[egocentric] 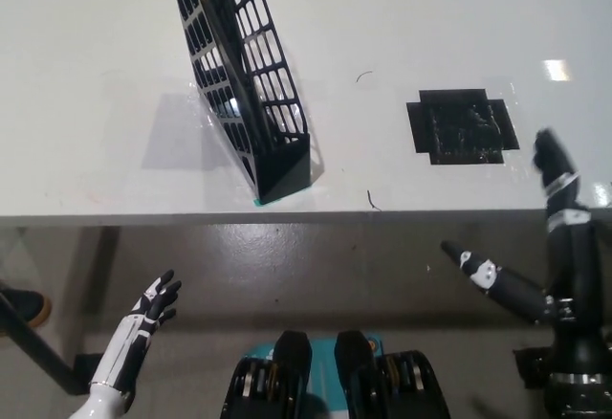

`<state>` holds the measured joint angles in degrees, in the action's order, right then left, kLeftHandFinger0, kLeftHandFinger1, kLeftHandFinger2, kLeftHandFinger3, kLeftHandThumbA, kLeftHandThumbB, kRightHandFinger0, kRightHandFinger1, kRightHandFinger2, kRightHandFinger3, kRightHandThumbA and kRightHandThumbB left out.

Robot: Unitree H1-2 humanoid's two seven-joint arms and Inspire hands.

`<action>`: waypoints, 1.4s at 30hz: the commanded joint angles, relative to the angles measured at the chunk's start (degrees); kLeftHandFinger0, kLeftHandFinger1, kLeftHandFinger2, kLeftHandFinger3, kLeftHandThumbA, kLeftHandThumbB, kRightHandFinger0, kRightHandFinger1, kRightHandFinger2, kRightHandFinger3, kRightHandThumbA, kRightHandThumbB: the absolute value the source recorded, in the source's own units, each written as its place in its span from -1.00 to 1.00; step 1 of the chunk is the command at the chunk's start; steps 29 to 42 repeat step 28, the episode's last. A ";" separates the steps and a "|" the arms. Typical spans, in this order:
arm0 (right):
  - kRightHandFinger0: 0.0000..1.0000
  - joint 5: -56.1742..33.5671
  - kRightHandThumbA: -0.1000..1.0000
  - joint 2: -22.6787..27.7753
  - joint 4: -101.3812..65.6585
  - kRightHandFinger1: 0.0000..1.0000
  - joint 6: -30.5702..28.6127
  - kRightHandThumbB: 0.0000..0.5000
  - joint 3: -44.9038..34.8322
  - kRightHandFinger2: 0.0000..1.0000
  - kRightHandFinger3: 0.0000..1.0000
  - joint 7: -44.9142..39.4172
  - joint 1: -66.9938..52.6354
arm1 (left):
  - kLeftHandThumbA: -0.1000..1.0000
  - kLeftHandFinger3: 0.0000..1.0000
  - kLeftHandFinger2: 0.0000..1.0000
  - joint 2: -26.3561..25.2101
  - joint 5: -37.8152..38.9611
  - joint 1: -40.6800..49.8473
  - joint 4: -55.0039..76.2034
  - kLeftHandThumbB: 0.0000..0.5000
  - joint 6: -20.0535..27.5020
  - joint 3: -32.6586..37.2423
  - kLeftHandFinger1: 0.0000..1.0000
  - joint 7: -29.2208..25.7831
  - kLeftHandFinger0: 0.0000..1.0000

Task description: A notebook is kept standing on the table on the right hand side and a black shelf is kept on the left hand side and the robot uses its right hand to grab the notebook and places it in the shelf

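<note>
The black wire-mesh shelf (251, 84) stands tilted on the white table (96, 75), left of the middle, with its lower corner near the front edge. I see no notebook standing on the table, and the mesh hides whatever is inside the shelf. My black right hand (562, 280) hangs at the lower right, across the front edge of the table, open with its fingers spread and holding nothing. At the lower left, my white left hand (143, 321) rests below the table, also open.
A flat black square patch (462, 127) lies on the table at the right, near the front edge. Grey floor shows under the table. A dark shoe (21, 302) and a black bar are at the far left.
</note>
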<state>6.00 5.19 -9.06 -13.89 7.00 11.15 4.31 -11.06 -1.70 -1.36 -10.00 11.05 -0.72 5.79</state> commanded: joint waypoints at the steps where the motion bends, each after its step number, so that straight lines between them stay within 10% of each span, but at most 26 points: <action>1: 1.00 -5.61 1.00 -0.82 5.30 1.00 -6.37 -0.03 -0.49 1.00 1.00 -3.61 0.08 | 1.00 1.00 1.00 -0.73 0.15 -1.24 1.11 -0.26 1.72 -0.49 1.00 -0.12 1.00; 6: 1.00 -8.22 1.00 -1.82 12.88 1.00 -6.80 0.25 -1.52 1.00 1.00 -4.92 -0.55 | 1.00 1.00 1.00 -0.69 1.11 -0.80 1.40 -0.28 1.48 -0.60 1.00 0.43 1.00; 42: 1.00 -8.68 1.00 -1.59 22.31 1.00 -8.74 0.16 -3.86 1.00 1.00 -9.31 -1.69 | 1.00 1.00 1.00 -0.30 1.07 -1.00 1.11 -0.29 2.09 -0.86 1.00 -0.24 1.00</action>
